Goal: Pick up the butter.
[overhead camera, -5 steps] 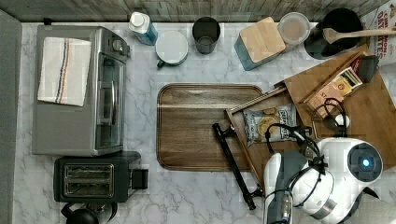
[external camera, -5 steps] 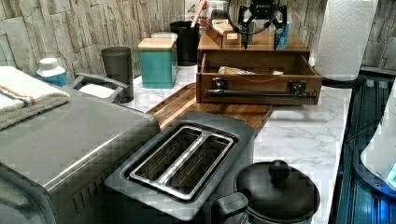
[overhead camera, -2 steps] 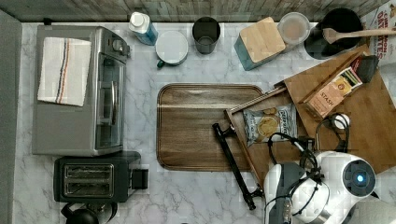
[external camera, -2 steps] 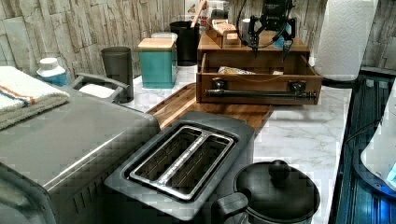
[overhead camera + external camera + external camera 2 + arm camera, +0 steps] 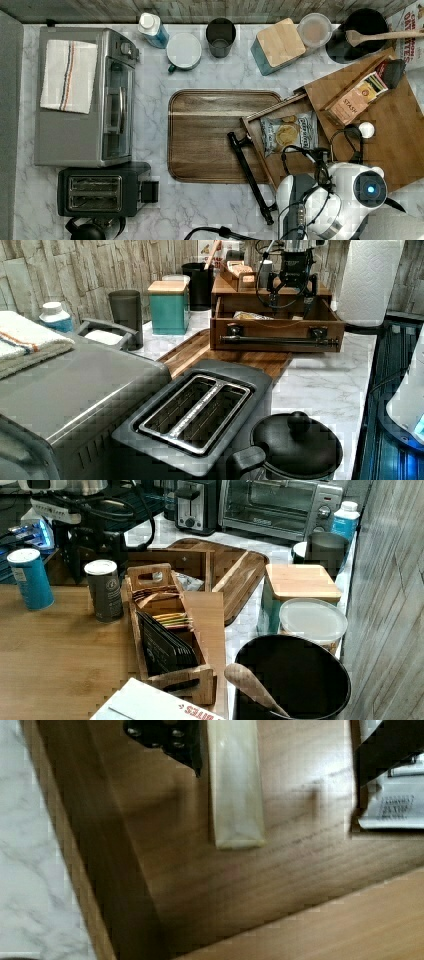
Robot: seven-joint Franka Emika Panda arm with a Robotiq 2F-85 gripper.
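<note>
Basically, gripper (image 5: 291,291) hangs spread wide over the open drawer (image 5: 277,335), 1 finger (image 5: 165,740) just beside the butter (image 5: 236,785) lying flat on the drawer floor near the chips bag (image 5: 288,131), likely to straddle it for pickup.

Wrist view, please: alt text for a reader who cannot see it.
A pale cream stick of butter lies flat on the wooden floor of an open drawer, between the two dark fingers of the open tool just above it. A silvery chips bag lies by the other finger, and marble counter shows beyond the drawer's wall.
</note>
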